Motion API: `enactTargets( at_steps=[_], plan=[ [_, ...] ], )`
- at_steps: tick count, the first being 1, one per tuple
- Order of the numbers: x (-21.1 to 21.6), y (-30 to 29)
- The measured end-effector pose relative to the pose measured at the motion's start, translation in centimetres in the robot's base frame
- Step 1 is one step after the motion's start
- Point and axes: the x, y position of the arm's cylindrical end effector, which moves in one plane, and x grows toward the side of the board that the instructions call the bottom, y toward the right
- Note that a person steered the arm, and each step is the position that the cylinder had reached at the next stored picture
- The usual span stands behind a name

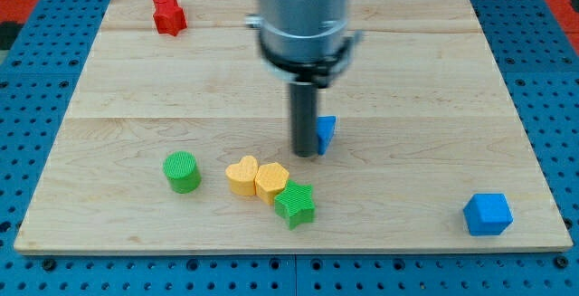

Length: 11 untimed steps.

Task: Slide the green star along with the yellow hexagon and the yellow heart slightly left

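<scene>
The green star (295,205) lies low in the middle of the wooden board (434,88). The yellow hexagon (271,180) touches its upper left side. The yellow heart (242,176) touches the hexagon's left side. The three form a tight row slanting down to the view's right. My tip (306,153) stands on the board just above and to the right of the hexagon, apart from it. A small blue block (326,132) sits right beside the rod on its right.
A green cylinder (182,171) stands left of the heart. A red block (168,12) lies at the board's top left. A blue cube (488,214) lies at the bottom right. The board's lower edge runs just below the star.
</scene>
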Motion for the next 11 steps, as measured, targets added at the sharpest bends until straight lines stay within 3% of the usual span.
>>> enactTargets(
  at_steps=[3, 6, 8, 11],
  plan=[
    [9.0, 2.3],
    [8.5, 0.4],
    [8.4, -5.8],
    [12.4, -8.6]
  ],
)
